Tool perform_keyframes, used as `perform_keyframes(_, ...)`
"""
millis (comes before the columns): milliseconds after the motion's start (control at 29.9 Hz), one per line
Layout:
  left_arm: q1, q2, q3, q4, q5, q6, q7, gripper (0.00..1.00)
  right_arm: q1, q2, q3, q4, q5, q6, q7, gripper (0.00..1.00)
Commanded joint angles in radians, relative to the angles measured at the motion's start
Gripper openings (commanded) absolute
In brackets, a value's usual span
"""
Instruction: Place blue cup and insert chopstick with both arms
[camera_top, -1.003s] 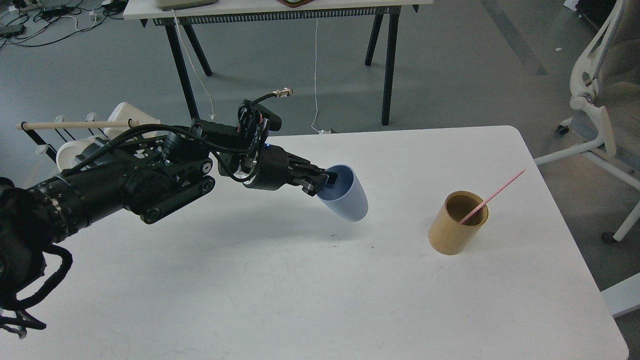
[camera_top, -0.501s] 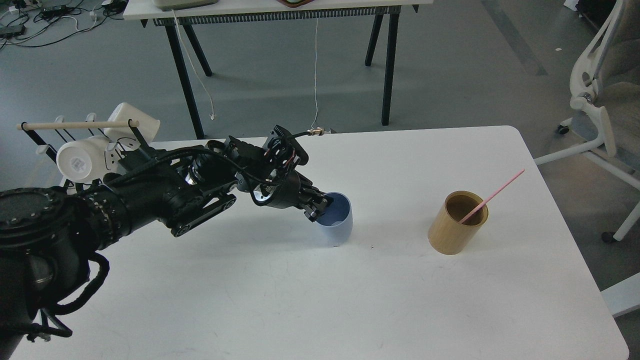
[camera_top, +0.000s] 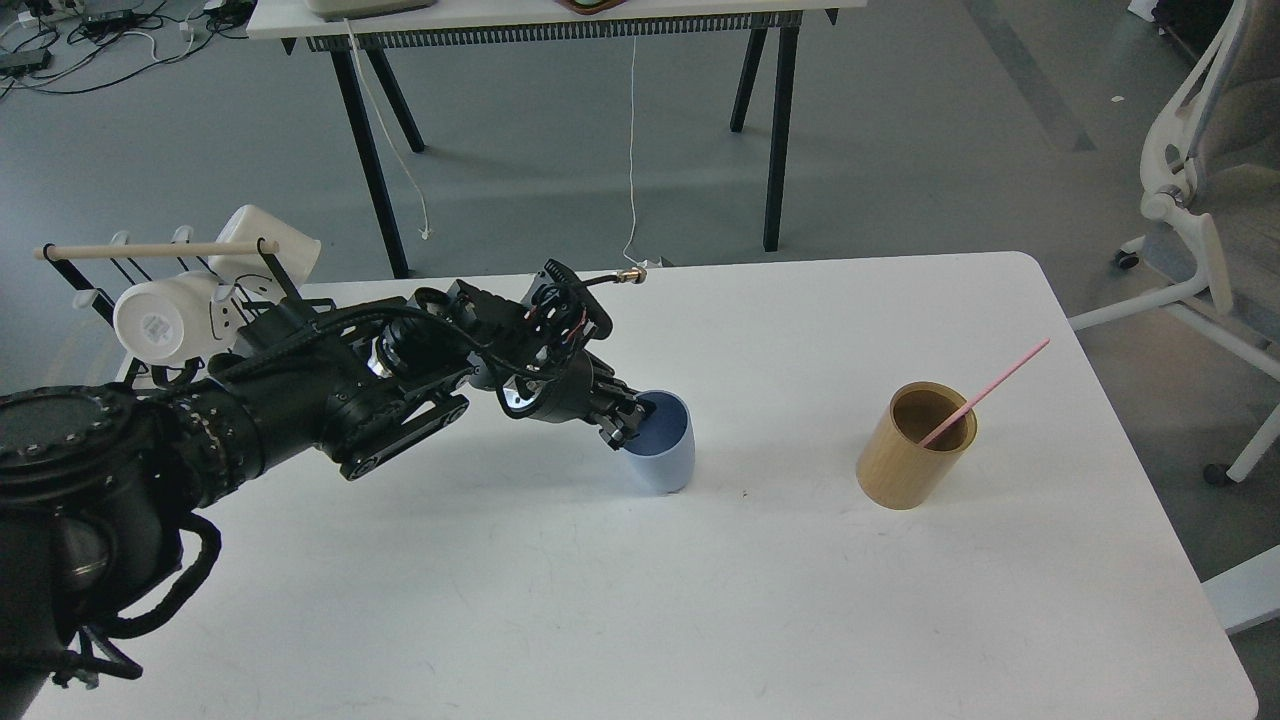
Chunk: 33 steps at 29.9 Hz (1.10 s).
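Note:
A light blue cup (camera_top: 663, 446) stands upright on the white table (camera_top: 640, 600), mouth up, near the middle. My left gripper (camera_top: 628, 418) is shut on the cup's left rim, one finger inside and one outside. A single pink chopstick (camera_top: 985, 392) leans in a bamboo-coloured cylinder holder (camera_top: 914, 447) to the right of the cup, its tip pointing up and right. My right gripper is not in view.
A rack with white mugs (camera_top: 165, 315) on a wooden rod (camera_top: 140, 250) stands at the table's left back edge. A black-legged table (camera_top: 560, 20) stands behind. A white office chair (camera_top: 1200, 200) is at the right.
My left arm has lowered the blue cup from a tilted, lifted pose to upright on the table and shifted it slightly left. The holder and chopstick have not moved.

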Motion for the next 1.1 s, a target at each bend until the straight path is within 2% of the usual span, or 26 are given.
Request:
perform_keyframes(0,-0.001,0.038,-0.035,-0.076,-0.047,-0.045,0.0,0.4,0.0,0.002,-0.003,0.0,0.0,0.0,0.0,0.98)
perform_keyframes(134,0.0,0.052,-0.064,-0.108,-0.1,-0.064,0.0,0.5,-0.001,0.002,-0.015,0.012,0.0,0.0,0.0,0.98)
perform_keyframes(267,0.003,0.075,-0.092,-0.122,-0.246,-0.074,0.0,0.73,-0.001,-0.004,-0.075,0.078,-0.003,0.0,0.0,0.98)
perform_keyframes(401,0.02,0.112,-0.127,-0.124,-0.489,-0.088,0.0,0.85,0.006,-0.055,-0.112,0.158,-0.043,0.0,0.0,0.98)
perform_keyframes(602,0.069,0.135,-0.256,-0.122,-0.888,-0.096,0.0,0.93,0.055,-0.118,-0.122,0.264,-0.303,0.0,0.0,0.98)
perform_keyframes(735,0.089,0.141,-0.333,-0.124,-1.007,-0.138,0.0,0.94,0.054,-0.22,-0.125,0.507,-0.5,0.0,0.0,0.98)
perform_keyframes(869,0.12,0.145,-0.432,-0.13,-1.054,-0.138,0.0,0.94,0.025,-0.331,-0.133,0.783,-0.716,-0.015,0.0,0.98)
perform_keyframes(969,0.151,0.145,-0.546,-0.13,-1.087,-0.138,0.0,0.94,-0.027,-0.38,-0.168,0.905,-0.851,-0.249,0.0,0.98)
perform_keyframes(1070,0.186,0.145,-0.641,-0.128,-1.108,-0.138,0.0,0.94,-0.08,-0.385,-0.239,0.942,-0.91,-0.488,0.0,0.97)
